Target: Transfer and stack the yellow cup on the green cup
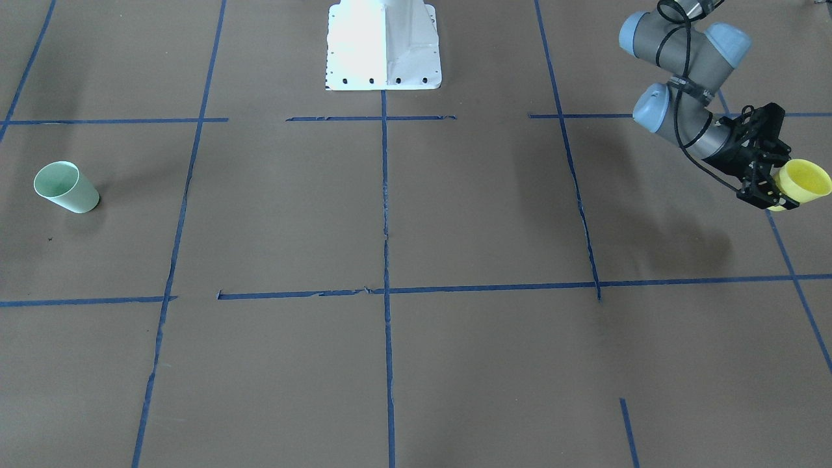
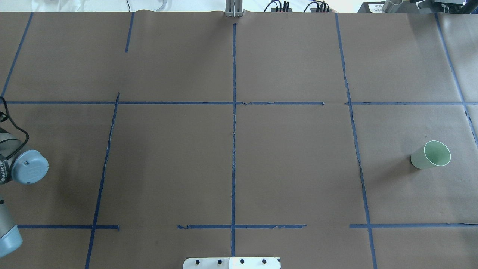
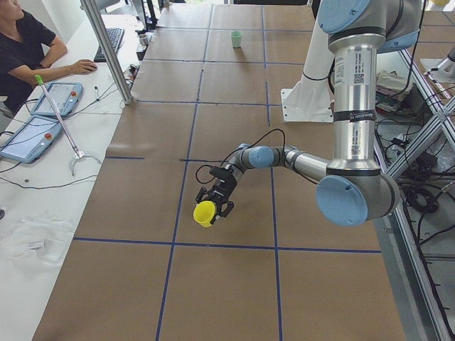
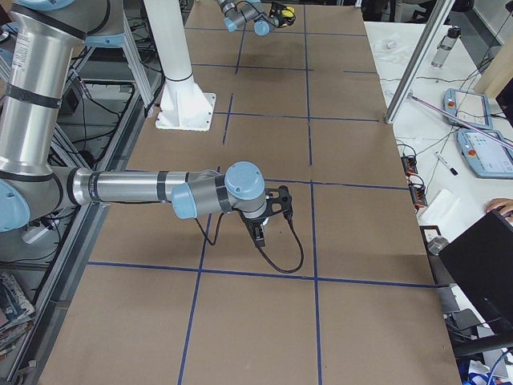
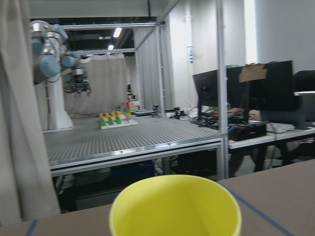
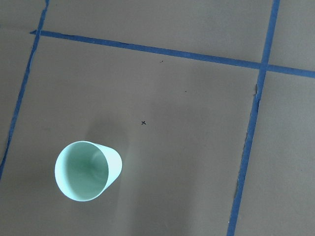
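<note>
The yellow cup [image 1: 806, 181] hangs above the table at my left end, upright, and my left gripper [image 1: 780, 186] is shut on it. The left side view shows that cup [image 3: 205, 213] in the left gripper [image 3: 212, 207] clear of the brown surface. Its yellow rim [image 5: 174, 206] fills the bottom of the left wrist view. The green cup [image 1: 65, 187] stands upright at the opposite end of the table [image 2: 431, 155], and the right wrist camera looks down on it [image 6: 86, 169]. My right gripper [image 4: 260, 231] shows only in the right side view; it is open.
Blue tape lines [image 1: 385, 195] divide the brown table into squares. The white robot base [image 1: 383, 45] stands at the middle of my edge. A person [image 3: 28, 50] sits at a side desk with tablets [image 3: 32, 135] and a metal post [image 3: 106, 50].
</note>
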`<state>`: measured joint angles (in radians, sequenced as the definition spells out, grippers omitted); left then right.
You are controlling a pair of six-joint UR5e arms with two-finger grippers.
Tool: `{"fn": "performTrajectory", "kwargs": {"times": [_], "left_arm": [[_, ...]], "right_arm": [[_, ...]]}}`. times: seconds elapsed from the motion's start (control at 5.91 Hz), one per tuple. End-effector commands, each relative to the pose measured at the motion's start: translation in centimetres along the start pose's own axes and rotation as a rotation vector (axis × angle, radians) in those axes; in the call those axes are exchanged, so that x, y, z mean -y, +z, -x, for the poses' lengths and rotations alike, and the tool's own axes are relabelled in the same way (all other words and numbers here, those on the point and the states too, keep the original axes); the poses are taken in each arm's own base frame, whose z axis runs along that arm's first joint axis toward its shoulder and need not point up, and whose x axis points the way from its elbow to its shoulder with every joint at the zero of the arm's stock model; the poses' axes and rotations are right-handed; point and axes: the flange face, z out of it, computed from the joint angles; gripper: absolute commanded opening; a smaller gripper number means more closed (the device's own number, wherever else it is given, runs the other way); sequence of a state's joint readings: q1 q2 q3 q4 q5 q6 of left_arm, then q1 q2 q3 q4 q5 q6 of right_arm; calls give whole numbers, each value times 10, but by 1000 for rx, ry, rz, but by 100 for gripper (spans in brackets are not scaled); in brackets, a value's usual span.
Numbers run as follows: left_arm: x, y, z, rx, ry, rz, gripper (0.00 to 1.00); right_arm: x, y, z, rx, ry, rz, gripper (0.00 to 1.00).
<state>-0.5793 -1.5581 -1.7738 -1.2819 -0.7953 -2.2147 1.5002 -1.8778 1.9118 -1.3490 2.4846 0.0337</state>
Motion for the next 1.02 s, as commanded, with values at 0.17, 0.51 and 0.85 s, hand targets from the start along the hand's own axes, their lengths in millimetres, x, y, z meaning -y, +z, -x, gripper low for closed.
{"fn": "performTrajectory", "kwargs": {"times": [0.17, 0.51, 0.85], "left_arm": [[42, -93, -120, -296, 66, 62, 34], [61, -134, -153, -628, 98, 92, 34], [34, -255, -217, -891, 222, 91, 29]], "right_arm": [[18, -7, 10, -2, -35, -27, 100], [36, -13, 23, 2, -93, -62, 100], [63, -8, 56, 23, -208, -86, 100]]}}
